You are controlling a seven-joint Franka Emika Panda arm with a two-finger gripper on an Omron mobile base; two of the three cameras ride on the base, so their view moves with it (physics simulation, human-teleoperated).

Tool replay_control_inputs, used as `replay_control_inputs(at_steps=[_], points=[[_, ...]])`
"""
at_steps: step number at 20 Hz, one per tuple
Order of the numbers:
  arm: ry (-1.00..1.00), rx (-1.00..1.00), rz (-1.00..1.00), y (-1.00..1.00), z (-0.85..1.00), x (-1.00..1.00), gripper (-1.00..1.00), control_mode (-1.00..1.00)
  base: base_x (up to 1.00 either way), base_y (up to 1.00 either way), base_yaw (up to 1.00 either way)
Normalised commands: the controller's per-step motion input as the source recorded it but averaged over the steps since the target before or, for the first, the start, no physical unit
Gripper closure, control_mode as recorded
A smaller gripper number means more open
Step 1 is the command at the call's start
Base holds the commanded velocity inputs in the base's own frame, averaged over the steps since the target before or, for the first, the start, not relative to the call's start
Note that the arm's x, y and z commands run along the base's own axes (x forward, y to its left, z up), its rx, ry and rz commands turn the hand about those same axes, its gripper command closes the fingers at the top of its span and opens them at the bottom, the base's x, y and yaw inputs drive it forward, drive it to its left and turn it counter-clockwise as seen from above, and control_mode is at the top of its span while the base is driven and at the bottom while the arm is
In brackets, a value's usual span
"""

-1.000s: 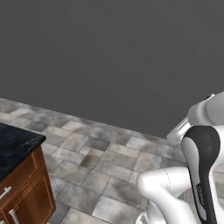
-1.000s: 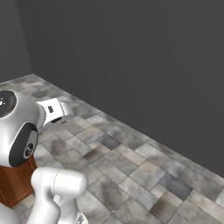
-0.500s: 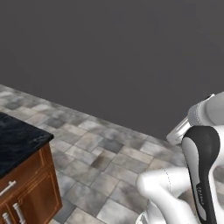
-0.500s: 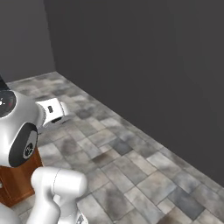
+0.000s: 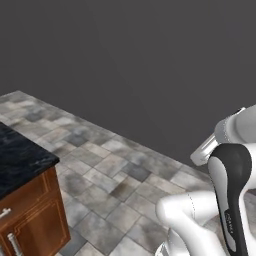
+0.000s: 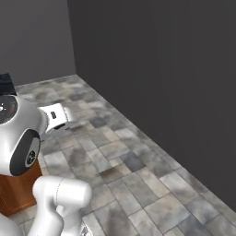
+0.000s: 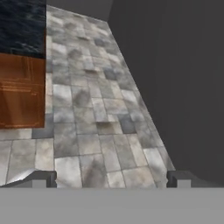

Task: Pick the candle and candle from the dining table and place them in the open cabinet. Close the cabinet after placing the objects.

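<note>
The end effector (image 7: 111,179) is seen in the hand view with its two tips wide apart and nothing between them; only tiled floor (image 7: 92,127) lies ahead of it. No candle and no wall cabinet can be located in any view, so their positions cannot be stated.

A black, white-veined tabletop (image 5: 17,160) is observed at the left edge of the left base view, carried on reddish-brown wood sides (image 5: 35,220) with silver handles (image 5: 15,244). Whether this is the dining table or the narrower drawer counter cannot be settled from the part shown. The same black top and wood face are seen in the upper left of the hand view, well apart from the end effector. A dark grey wall (image 6: 161,78) bounds the floor on the far side.

The arm (image 5: 230,200) is held folded close to the base, with no reach extended toward anything.

Judgement: the step in hand is taken to be travel, before the first pick. No part of the task is judged to be done. The next move is judged to call for the base to be brought round until the candles are in sight, and only then for the arm to be extended over the tabletop with the tips kept apart.
</note>
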Motion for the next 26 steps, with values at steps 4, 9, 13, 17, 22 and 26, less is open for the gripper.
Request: replay_control_inputs(at_steps=[4,9,13,17,22,26], points=[[0.00,0.00,0.00,0.00,0.00,0.00,-1.00,1.00,0.21,-0.48,0.27],[0.00,0.00,0.00,0.00,0.00,0.00,-1.00,1.00,0.24,-0.49,0.27],[0.00,0.00,0.00,0.00,0.00,0.00,-1.00,1.00,0.21,-0.49,0.26],[0.00,0.00,0.00,0.00,0.00,0.00,-1.00,1.00,0.22,-0.49,0.26],[0.00,0.00,0.00,0.00,0.00,0.00,-1.00,1.00,0.27,-0.45,0.26],[0.00,0.00,0.00,0.00,0.00,0.00,-1.00,1.00,0.35,-0.42,0.25]])
